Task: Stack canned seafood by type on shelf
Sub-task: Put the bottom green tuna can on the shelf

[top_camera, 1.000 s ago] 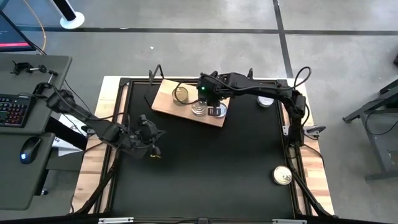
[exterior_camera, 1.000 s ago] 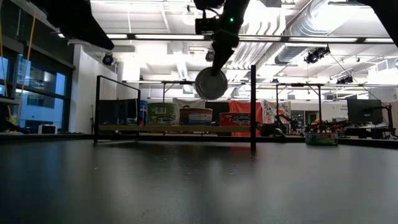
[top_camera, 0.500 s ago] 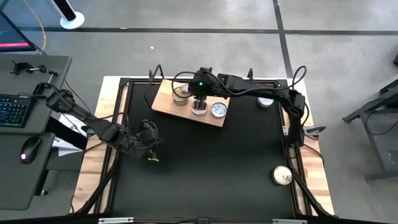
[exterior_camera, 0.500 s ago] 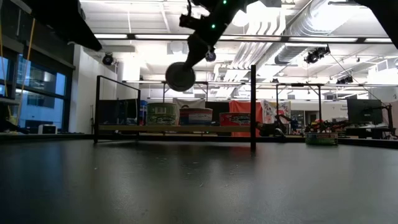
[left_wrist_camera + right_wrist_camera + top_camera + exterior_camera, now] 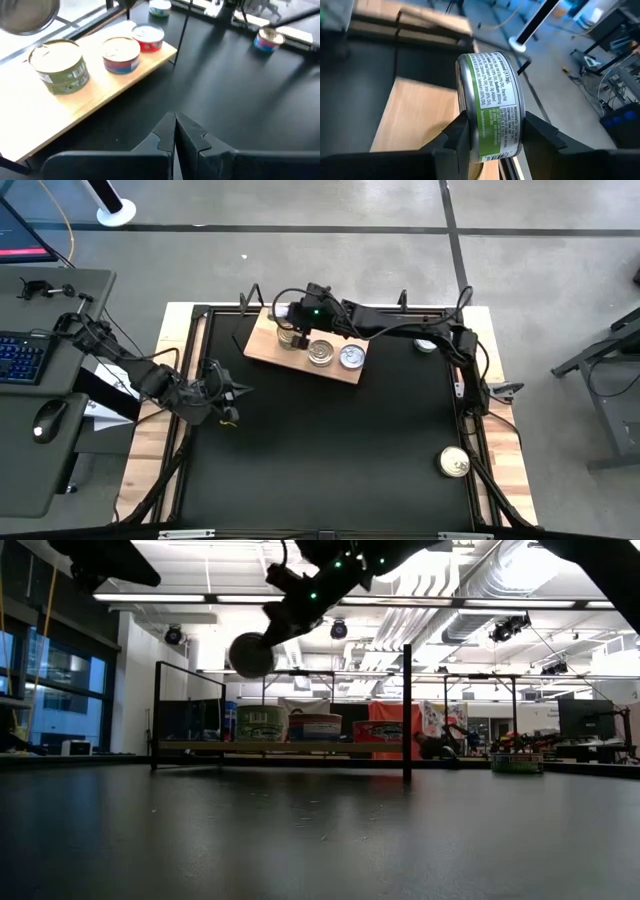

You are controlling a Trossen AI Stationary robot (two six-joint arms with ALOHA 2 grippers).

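A: While the left hand (image 5: 175,131) waits pressed together over the counter (image 5: 330,440) near its left edge, what should the right one do?

B: The right hand (image 5: 490,131) pinches a green-labelled can (image 5: 490,105) on edge above the shelf (image 5: 262,345). I'd level it, then lower it squarely onto the green can (image 5: 59,66) at the shelf's left end.

A: Risk?

B: Landing off-centre; the blue can (image 5: 121,54) stands just beside.
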